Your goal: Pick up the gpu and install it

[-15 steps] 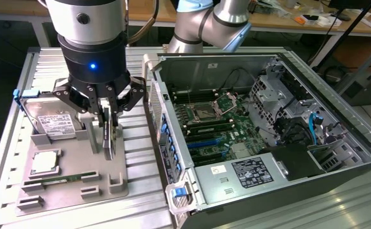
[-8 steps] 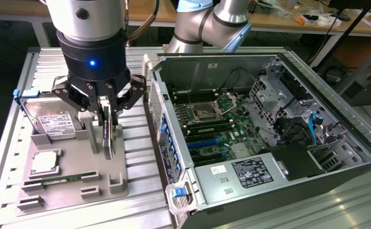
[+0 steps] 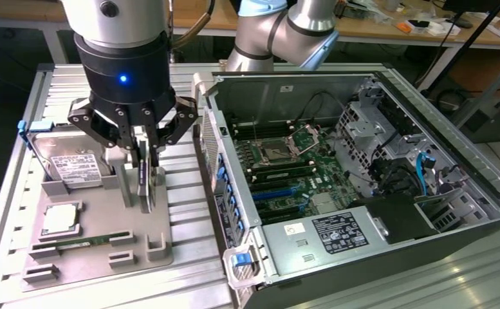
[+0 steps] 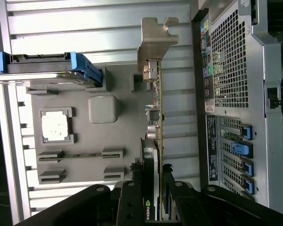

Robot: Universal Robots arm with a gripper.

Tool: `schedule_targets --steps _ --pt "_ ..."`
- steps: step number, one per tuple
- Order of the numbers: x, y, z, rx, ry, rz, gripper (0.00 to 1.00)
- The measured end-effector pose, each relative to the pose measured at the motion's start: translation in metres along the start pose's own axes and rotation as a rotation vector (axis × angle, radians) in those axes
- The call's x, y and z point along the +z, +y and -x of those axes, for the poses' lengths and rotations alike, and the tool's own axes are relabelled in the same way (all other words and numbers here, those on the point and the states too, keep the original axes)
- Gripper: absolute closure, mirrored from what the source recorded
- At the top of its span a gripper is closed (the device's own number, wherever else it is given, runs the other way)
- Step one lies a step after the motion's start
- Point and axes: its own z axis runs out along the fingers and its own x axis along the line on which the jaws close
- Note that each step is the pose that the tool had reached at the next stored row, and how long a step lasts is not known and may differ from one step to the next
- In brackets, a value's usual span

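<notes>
Exterior view: jaws clamped on the gpu [image 3: 149,190]. Card hangs upright on edge above the grey tray [image 3: 103,212], 9 o'clock from the open case [image 3: 387,280]. It's clear of the tray. Hard drive [image 3: 74,164] sits at the tray's 11 o'clock, CPU [image 3: 61,220] at its 9.
Wrist view: gpu [image 4: 156,117] edge-on between the jaws, silver bracket [image 4: 155,42] on its far end, case [image 4: 236,70] just beside.

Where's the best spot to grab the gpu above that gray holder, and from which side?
Take the gpu by its upper long edge, straight down from above, squeezing its two flat faces. It hangs thin and upright on edge above the gray holder, silver bracket at one end. The claw grips it this way.
</notes>
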Motion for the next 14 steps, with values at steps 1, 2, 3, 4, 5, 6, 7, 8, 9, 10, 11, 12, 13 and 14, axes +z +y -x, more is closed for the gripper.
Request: schedule_targets --steps 1,2,3,4,5,6,7,8,9,10,11,12,13,14 --pt "-0.0008 0.0000 0.0000 0.000 -0.0001 -0.0006 0.73" --pt "-0.0014 0.0000 0.0000 0.000 -0.0001 -0.0010 0.73" --pt "-0.0022 0.0000 0.0001 0.000 -0.0001 -0.0017 0.73" --pt "-0.0030 0.0000 0.0001 0.000 -0.0001 -0.0024 0.73" --pt "-0.0036 0.0000 0.0001 0.000 -0.0002 -0.0031 0.73" --pt "-0.0043 0.0000 0.0001 0.000 -0.0003 -0.0037 0.73" --pt "-0.0050 0.0000 0.0001 0.000 -0.0004 -0.0044 0.73" --pt "-0.0058 0.0000 0.0002 0.000 -0.0004 -0.0052 0.73" --pt "-0.0064 0.0000 0.0002 0.000 -0.0005 -0.0058 0.73" --pt "-0.0072 0.0000 0.0002 0.000 -0.0005 -0.0067 0.73" --pt "-0.0079 0.0000 0.0002 0.000 -0.0006 -0.0076 0.73" --pt "-0.0086 0.0000 0.0002 0.000 -0.0007 -0.0083 0.73" --pt "-0.0093 0.0000 0.0002 0.000 -0.0007 -0.0091 0.73" --pt "-0.0100 0.0000 0.0003 0.000 -0.0007 -0.0098 0.73"
